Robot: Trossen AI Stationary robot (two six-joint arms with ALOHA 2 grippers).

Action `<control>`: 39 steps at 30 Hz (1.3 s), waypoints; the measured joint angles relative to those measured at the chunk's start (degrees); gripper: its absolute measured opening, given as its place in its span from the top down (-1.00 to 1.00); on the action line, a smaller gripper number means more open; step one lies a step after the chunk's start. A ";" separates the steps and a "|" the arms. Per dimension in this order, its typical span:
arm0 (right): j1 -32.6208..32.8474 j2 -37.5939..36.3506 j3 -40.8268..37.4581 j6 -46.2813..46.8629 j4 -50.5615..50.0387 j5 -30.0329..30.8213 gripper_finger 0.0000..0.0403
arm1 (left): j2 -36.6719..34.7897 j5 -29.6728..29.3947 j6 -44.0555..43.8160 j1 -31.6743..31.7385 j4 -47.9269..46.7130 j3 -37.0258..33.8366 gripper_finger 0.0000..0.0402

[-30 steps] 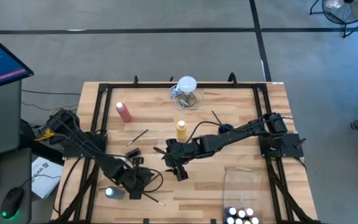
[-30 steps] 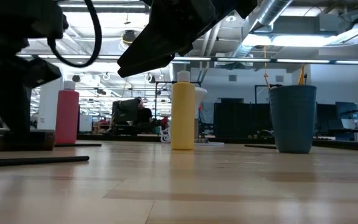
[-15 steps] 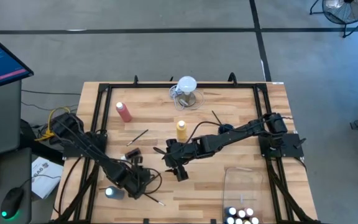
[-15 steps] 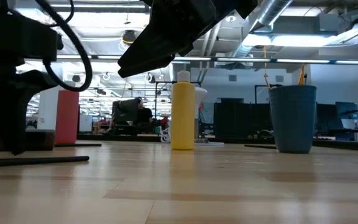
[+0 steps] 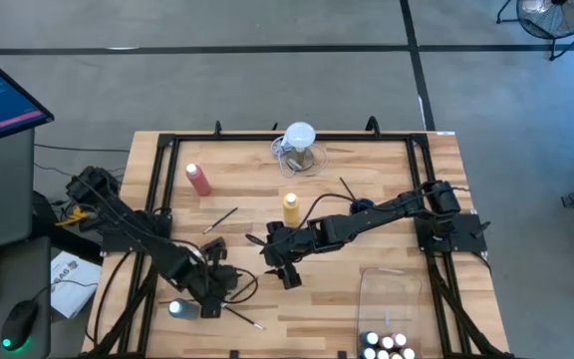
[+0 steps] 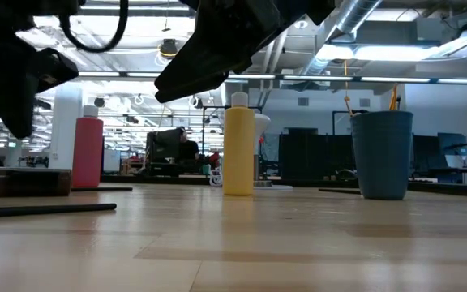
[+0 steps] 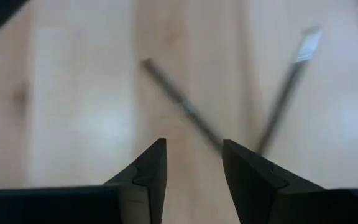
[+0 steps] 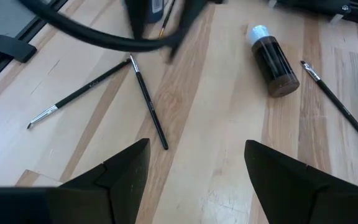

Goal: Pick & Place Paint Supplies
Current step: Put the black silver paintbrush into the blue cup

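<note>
A: Left gripper point(image 7: 193, 163) is low over the desk point(image 5: 387, 214) right now, near the front-left, fingers spread with nothing between them. Two crossed paintbrushes point(image 7: 185, 112) lie on the wood just past its tips.

B: And the right gripper point(image 8: 194, 165)?

A: Out toward the middle of the desk, just in front of the yellow squeeze bottle point(image 5: 291, 207). Fingers spread wide, empty. Under it there's a pair of brushes point(image 8: 145, 99) meeting at an angle, and a small dark paint bottle with a white cap point(image 8: 271, 59) lying on its side beside them, another brush point(image 8: 337, 102) just past that.

B: Where's the rest of the paint stuff?

A: Yellow bottle stands upright mid-desk. The pink-red squeeze bottle point(image 5: 198, 179) stands well to the left of it, nearer the back. From desk height a blue cup point(image 6: 382, 154) stands off to the right of the yellow one.

B: And the small bottles?

A: White caps point(image 5: 387, 346) clustered in a clear bin point(image 5: 392, 289) at the front-right corner, well apart from the yellow bottle. A small lamp with a round white top point(image 5: 299, 140) sits behind the yellow bottle at the back edge.
</note>
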 joint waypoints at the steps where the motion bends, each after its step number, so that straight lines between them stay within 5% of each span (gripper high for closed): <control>1: 0.00 0.00 0.00 0.19 -0.09 0.00 -0.27 | 0.01 1.47 -0.26 -0.01 1.43 0.02 0.37; 39: 0.00 0.00 0.00 1.01 -0.18 -0.17 -0.27 | 12.83 1.73 -6.49 -1.96 4.81 0.28 0.37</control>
